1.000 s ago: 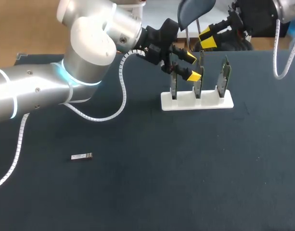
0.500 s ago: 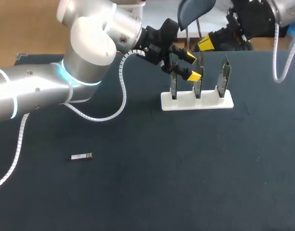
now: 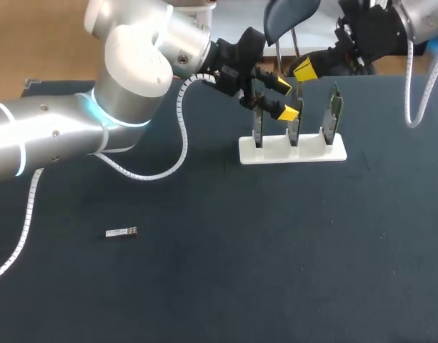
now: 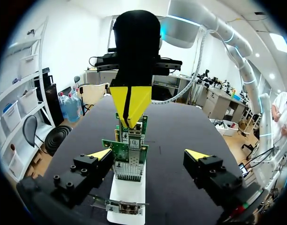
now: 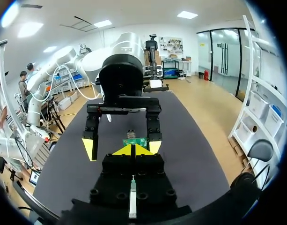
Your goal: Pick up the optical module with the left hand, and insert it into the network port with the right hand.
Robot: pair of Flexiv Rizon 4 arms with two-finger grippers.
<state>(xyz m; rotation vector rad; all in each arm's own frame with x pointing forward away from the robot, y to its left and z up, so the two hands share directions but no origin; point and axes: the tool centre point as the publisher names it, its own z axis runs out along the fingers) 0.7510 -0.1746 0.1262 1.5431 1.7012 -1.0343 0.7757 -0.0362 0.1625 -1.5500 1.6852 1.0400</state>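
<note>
The optical module (image 3: 121,232), a small silver bar, lies on the dark table at the front left, far from both grippers. My left gripper (image 3: 285,99) hovers open at the white rack (image 3: 292,151) of three upright green circuit boards (image 3: 296,123). In the left wrist view the boards (image 4: 129,151) stand in a row between its spread fingers (image 4: 100,154), touching neither. My right gripper (image 3: 304,70) hangs shut just above and behind the rack, its joined yellow tips (image 4: 130,104) over the boards' top edge. From the right wrist, that gripper (image 5: 133,150) points at a board (image 5: 134,140) and the open left gripper (image 5: 122,147).
The rack's white base (image 4: 127,194) sits at the back middle of the table (image 3: 276,250). A white coiled cable (image 3: 181,136) hangs from my left arm over the table to the left of the rack.
My right gripper has shut and come down a little toward the rack. The left arm and the optical module have not moved.
</note>
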